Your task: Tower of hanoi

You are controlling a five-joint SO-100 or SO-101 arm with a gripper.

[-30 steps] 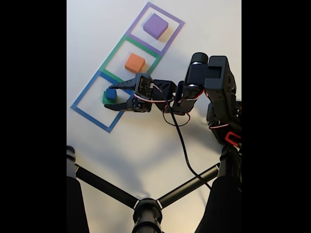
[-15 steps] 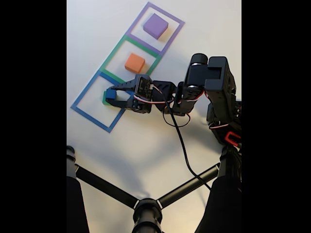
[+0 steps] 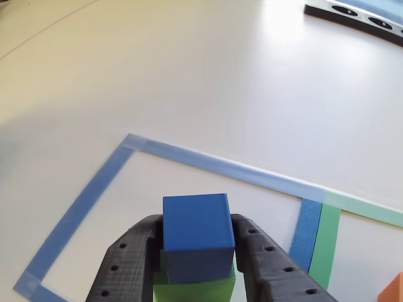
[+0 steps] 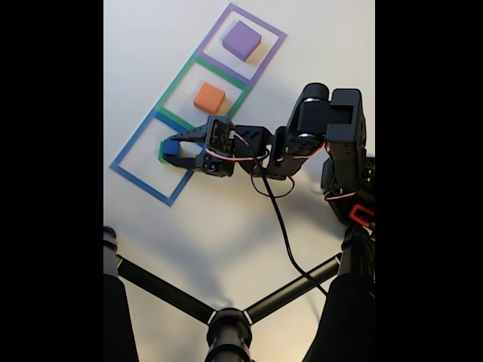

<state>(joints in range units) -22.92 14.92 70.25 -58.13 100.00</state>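
The gripper (image 3: 196,251) had its two black fingers (image 3: 129,264) pressed against the sides of the small blue cube (image 3: 197,236), so the jaws were clamped on it; in the other view the cube sat squarely on top of the green block (image 3: 195,290), whose upper face showed just beneath it. In the fixed view the gripper (image 4: 172,148) reached into the blue-taped square (image 4: 130,151), the blue cube (image 4: 171,148) between its tips and a sliver of the green block (image 4: 161,154) at its left edge. A second before, the jaws had stood wide on either side of the cube; since then they had drawn in and met it. That likely meant the grasp was made and the top piece was ready to be lifted off the stack, though the cube seemed not yet raised. Outward from the fingers lay three taped squares in a row: the blue one, a green-taped square (image 4: 175,81) holding one orange block (image 4: 209,98), and a purple-taped square (image 4: 276,34) holding one purple block (image 4: 241,40). Counted, that was four pieces: one blue, one green, one orange, one purple, all on the white table (image 4: 226,226).
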